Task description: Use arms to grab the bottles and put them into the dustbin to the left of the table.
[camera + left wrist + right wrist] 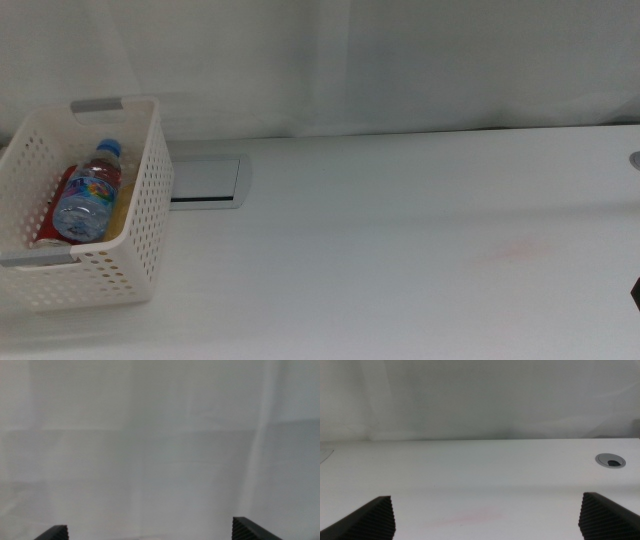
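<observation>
The white perforated dustbin (150, 200) stands at the table's left. Inside it lie a clear water bottle with a blue cap (90, 195), a red can (55, 205) beneath it, and a sliver of the yellow-drink bottle (120, 212) against the wall. Neither arm reaches into the middle view; only a dark bit shows at its right edge (636, 290). The left gripper (150, 535) is open, its jaw tips wide apart with nothing between them, facing a white backdrop. The right gripper (487, 520) is open too, low over the bare white table (485, 475).
A grey inset panel (205, 180) sits just right of the dustbin. A round grey cable grommet (611, 460) lies near the table's far right edge, also seen as the grommet (634, 158). A faint pink smear (520, 248) marks the tabletop. White curtain behind.
</observation>
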Robot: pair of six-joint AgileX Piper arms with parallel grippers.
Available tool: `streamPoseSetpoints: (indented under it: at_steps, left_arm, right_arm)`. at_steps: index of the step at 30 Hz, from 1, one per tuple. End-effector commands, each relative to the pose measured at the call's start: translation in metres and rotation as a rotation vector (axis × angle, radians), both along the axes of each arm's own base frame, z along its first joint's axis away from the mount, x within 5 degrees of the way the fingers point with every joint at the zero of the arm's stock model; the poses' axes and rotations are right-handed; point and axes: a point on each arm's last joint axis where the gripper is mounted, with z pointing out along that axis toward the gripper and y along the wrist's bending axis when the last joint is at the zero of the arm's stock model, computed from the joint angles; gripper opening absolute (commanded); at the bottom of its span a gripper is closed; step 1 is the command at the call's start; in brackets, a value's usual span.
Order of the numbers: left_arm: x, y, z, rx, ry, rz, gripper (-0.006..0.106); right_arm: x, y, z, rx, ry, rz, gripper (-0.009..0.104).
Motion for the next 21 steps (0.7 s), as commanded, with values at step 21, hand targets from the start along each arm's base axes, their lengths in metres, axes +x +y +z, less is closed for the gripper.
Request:
streamPoseSetpoints:
  at_steps: [21]
  left_arm:
    - [0.041, -0.003, -0.264, -0.105, 0.140, -0.047, 0.084]
  right_arm:
    - [0.000, 0.000, 0.000, -0.012, -0.013, 0.003, 0.103]
